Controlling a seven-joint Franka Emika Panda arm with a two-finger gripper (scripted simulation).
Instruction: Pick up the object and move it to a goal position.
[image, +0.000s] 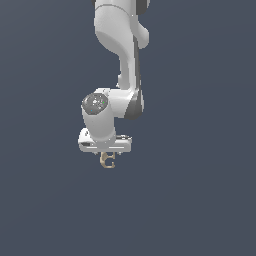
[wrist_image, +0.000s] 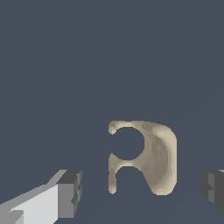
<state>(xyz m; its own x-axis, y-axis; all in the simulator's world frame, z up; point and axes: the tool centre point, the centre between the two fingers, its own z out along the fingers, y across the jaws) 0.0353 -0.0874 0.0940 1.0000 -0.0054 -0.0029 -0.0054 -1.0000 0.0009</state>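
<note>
Flat slate-blue background everywhere, no edges or texture to it in either view. Against that, the white arm (image: 120, 60) comes down from the top of the exterior view and bends at a rounded joint, with the claw (image: 106, 152) pointing down at its low end. The object (image: 107, 160), a tiny tan C-shaped piece with hooked prongs, sits right under the claw, pretty much touching its underside from that angle. Wrist view clears it up: the object (wrist_image: 151, 157) lies between the two dark fingertips (wrist_image: 70, 192), and there's a visible gap on each side, so neither pad is on it. So the claw is spread wide, nothing gripped. The object's open side faces the finger with the white body showing behind it.
</note>
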